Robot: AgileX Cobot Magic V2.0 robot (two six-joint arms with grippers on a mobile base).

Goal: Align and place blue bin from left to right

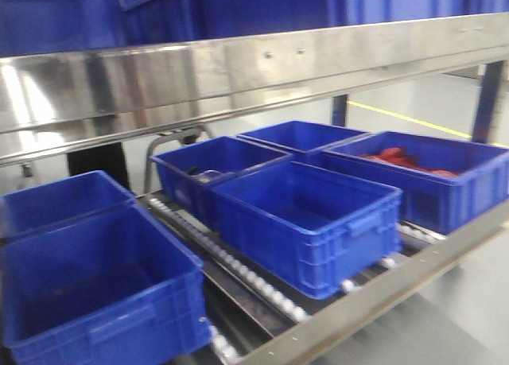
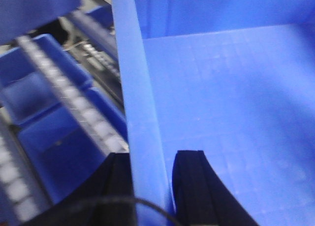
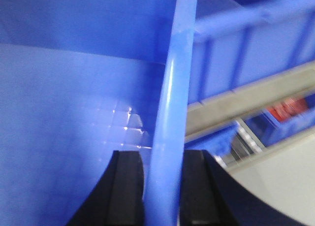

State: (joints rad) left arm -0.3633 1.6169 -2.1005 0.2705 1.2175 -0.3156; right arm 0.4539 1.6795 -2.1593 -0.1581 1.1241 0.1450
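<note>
Over to the front view: counting six blue bins on the roller rack [image 1: 382, 297]. Two at lower left, the front-left bin [image 1: 103, 301] and the back-left bin [image 1: 56, 202], set end to end. Three in the middle: the centre bin [image 1: 306, 222] nearest, the second bin [image 1: 215, 170] behind it toward the left, the rear bin [image 1: 302, 134] farthest back. One at right, the right bin [image 1: 429, 182], carrying red items [image 1: 398, 157]. Two roller strips in sight: the left strip [image 1: 254, 281] beside the centre bin, the right strip [image 1: 413, 236] under the right bin's near edge. Steel rail [image 1: 238, 71] across the upper half, blue bulk above it, too blurred to count.

Left wrist view now: left tool [image 2: 152, 159] at bottom centre, two black fingers [image 2: 194, 186] clenched either side of the pale rim of the held bin [image 2: 236, 98], its floor filling the right of the frame. Two more bins down at lower left.

Right wrist view: right tool [image 3: 162, 159] at bottom centre, likewise clamped on the held bin's rim, floor filling the left.
</note>
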